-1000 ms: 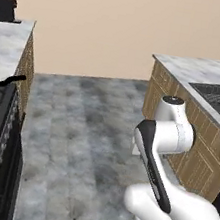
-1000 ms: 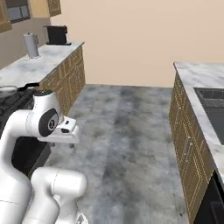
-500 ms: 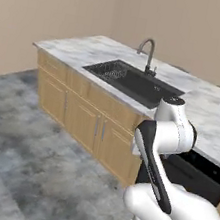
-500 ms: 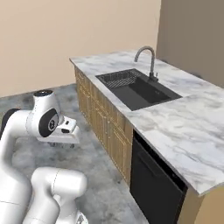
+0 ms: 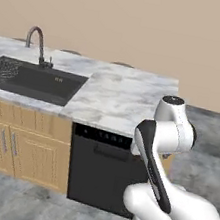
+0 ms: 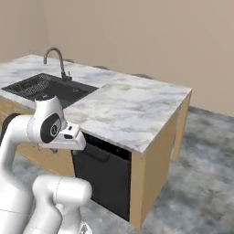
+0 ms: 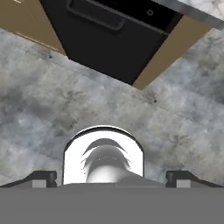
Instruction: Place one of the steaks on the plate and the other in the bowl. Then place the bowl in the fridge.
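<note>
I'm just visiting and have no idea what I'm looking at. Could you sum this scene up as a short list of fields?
Setting: simulated kitchen
Counter: marble worktop on wooden cabinets
Sink: dark basin set in the worktop, curved faucet behind it
Dishwasher: black front under the worktop, beside the sink cabinet
Floor: grey stone
Gripper: fingers spread wide, nothing between them, pointing at the floor

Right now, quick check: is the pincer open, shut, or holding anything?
Pincer: open, jaws spread wide, holding nothing; it points down at the grey floor in front of the black dishwasher.
</note>
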You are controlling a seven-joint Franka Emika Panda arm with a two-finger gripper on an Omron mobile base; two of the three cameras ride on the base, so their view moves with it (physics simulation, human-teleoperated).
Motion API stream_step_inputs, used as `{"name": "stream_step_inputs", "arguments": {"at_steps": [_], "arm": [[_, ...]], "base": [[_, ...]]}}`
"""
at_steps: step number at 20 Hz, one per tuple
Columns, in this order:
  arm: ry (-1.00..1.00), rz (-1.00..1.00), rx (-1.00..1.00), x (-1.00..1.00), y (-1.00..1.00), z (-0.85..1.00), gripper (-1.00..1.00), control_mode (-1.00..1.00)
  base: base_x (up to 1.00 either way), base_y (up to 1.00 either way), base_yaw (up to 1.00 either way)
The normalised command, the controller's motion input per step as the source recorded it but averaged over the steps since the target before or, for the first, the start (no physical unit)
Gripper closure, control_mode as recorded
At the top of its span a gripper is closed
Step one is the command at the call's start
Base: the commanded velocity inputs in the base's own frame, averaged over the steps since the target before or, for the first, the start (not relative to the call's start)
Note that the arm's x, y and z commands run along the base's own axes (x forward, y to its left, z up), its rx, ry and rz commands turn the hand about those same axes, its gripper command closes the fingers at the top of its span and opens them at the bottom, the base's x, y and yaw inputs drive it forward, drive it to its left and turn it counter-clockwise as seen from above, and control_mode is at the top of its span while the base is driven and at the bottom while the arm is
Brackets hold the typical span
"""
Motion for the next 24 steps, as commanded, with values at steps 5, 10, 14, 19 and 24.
{"name": "stream_step_inputs", "arguments": {"at_steps": [5, 10, 14, 19, 24], "arm": [[0.0, 0.0, 0.0, 0.0, 0.0, 0.0, -1.0, 1.0], [0.0, 0.0, 0.0, 0.0, 0.0, 0.0, -1.0, 1.0], [0.0, 0.0, 0.0, 0.0, 0.0, 0.0, -1.0, 1.0], [0.0, 0.0, 0.0, 0.0, 0.0, 0.0, -1.0, 1.0], [0.0, 0.0, 0.0, 0.0, 0.0, 0.0, -1.0, 1.0]], "base": [[0.0, -0.5, -0.87], [0.01, -0.62, -0.83], [0.11, -0.84, -0.69], [0.8, -0.98, -0.05], [0.98, -0.51, 0.29]]}}
